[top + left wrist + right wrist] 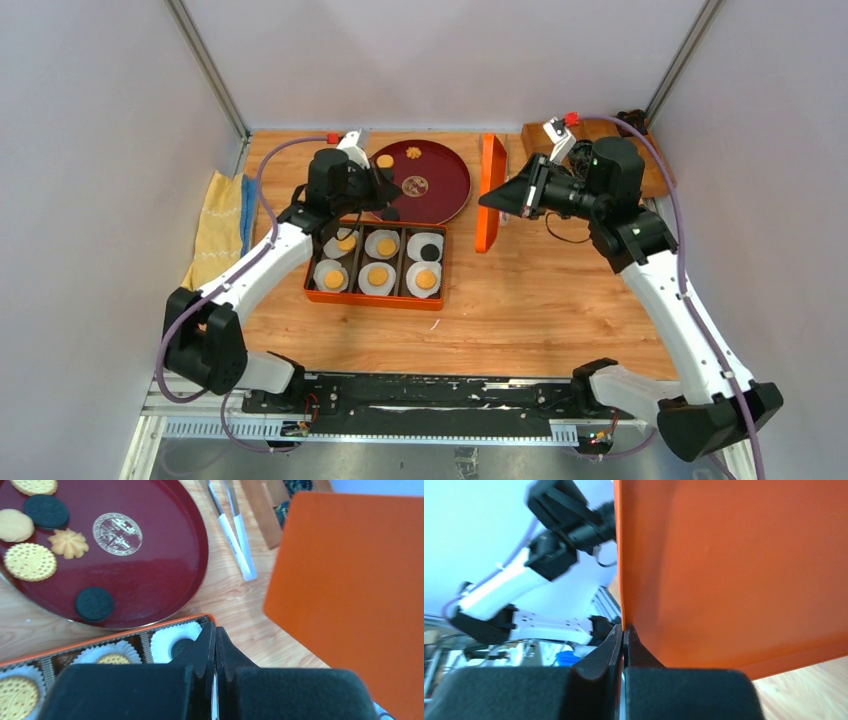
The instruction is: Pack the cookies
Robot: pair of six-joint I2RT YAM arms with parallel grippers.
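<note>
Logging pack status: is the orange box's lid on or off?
Off. The orange box shows six filled compartments uncovered; the lid is held on edge to its right, pinched by the right gripper.

Wooden table (560,300) with box (372,300), plate (445,180)

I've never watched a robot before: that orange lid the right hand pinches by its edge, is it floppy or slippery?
Probably stiff: the orange lid looks flat though the right hand grips only one edge. Likely light, since that thin pinch holds it upright. It might slip or swing, as its surface looks smooth and glossy.
</note>
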